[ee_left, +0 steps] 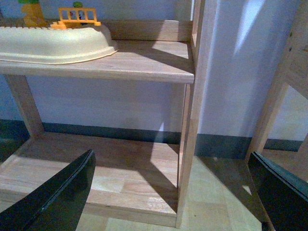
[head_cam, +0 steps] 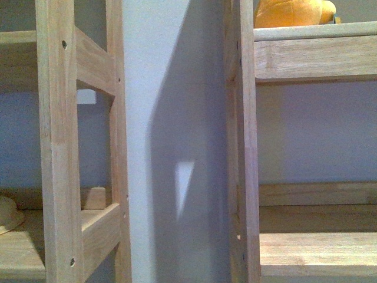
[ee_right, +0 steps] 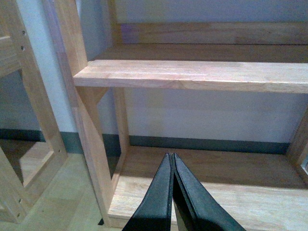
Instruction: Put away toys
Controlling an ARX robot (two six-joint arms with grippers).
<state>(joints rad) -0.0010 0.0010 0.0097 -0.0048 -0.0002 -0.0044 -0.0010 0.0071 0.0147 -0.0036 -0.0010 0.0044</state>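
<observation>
- Left end effector stood wide, its two dark fingers far apart at the edges of the left wrist view, with nothing between them.
- Right end effector was closed, its fingertips pressed together and holding nothing, above the bottom board of the right shelf unit.
- Neither arm appeared in the front view.
- The orange-yellow plush toy sat on the upper shelf of the right shelf unit, only its lower part visible at the top edge of the front view.
- Two wooden shelf units stood side by side against a pale wall, a gap of wall between them.
- On the left shelf unit lay a pale tan dome-shaped object, reaching the shelf's front edge.
- On top of it stood a small orange toy fence and a yellow and green piece, too small to identify.
- Wood flooring lay beneath both units.
</observation>
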